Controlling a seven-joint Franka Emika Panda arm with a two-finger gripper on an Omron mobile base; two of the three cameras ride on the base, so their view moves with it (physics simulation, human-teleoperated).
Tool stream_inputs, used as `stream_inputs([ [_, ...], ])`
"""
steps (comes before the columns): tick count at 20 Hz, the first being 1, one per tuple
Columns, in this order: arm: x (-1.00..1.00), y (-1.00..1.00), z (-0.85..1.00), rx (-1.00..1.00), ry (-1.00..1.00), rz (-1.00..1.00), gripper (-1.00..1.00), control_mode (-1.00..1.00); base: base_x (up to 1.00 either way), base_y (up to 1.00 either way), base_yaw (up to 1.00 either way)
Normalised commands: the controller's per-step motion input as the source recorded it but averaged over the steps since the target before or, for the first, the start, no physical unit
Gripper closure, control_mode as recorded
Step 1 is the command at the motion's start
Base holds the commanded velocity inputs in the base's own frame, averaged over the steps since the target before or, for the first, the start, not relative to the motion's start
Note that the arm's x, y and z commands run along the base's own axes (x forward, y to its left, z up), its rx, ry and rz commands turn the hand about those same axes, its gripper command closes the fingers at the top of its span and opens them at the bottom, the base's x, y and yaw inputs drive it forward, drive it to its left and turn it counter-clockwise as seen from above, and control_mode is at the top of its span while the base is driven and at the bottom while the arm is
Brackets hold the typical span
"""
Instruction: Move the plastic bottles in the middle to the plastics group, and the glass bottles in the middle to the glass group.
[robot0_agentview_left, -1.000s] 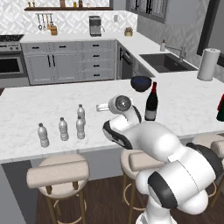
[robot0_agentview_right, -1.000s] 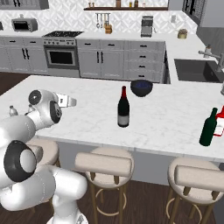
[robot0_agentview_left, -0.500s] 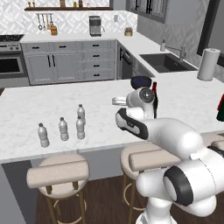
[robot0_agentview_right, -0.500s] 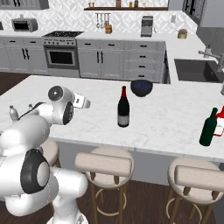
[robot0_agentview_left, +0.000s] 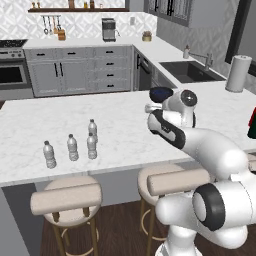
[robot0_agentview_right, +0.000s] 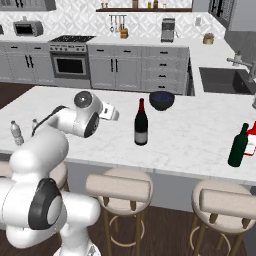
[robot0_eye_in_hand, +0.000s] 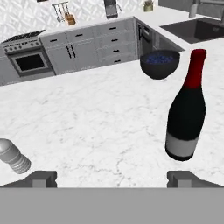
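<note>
Wine bottle (robot0_agentview_right: 141, 122), near-black with a narrow red neck, stands upright in the middle of the marble island counter (robot0_agentview_right: 190, 130), just in front of the dark blue bowl (robot0_agentview_right: 161, 100); in the hand view it sits right of centre (robot0_eye_in_hand: 187, 109), well ahead of the fingertips. The gripper (robot0_eye_in_hand: 111, 177) hangs empty above the counter, its two dark fingers (robot0_eye_in_hand: 41, 177) spread wide apart with bare marble between them; in the right base view the hand (robot0_agentview_right: 107, 111) points toward the bottle from its left.

Judging by this, the step in hand is the approach to the glass bottle; nothing is grasped yet, and only this bottle is left to move. To do it well, the hand should swing toward the bottle until the body, not the neck, lies midway between the fingers; the wide lower body above the pale label gives the surest hold; closing off-centre would likely tip so tall a thing. The bowl behind it leaves room, but the far finger should keep clear of it.

Four small clear water bottles (robot0_agentview_left: 72, 147) with grey caps stand together at the counter's left end; a dark green bottle (robot0_agentview_right: 237, 146) and a red one just beside it mark the glass group at the right end, where the wine bottle belongs.
</note>
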Motion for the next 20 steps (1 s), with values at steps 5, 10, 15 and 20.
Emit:
stream_inputs([
  [5, 0.06, -0.48, 0.02, -0.03, 0.00, -0.01, -1.00, -1.00, 0.00, 0.00, 0.00],
  [10, 0.27, -0.41, 0.10, -0.10, 0.04, -0.09, -1.00, -1.00, 0.00, 0.00, 0.00],
  [15, 0.15, -0.43, 0.27, -0.01, 0.16, -0.08, -1.00, -1.00, 0.00, 0.00, 0.00],
  [20, 0.21, -0.50, -0.06, 0.00, 0.03, -0.01, -1.00, -1.00, 0.00, 0.00, 0.00],
])
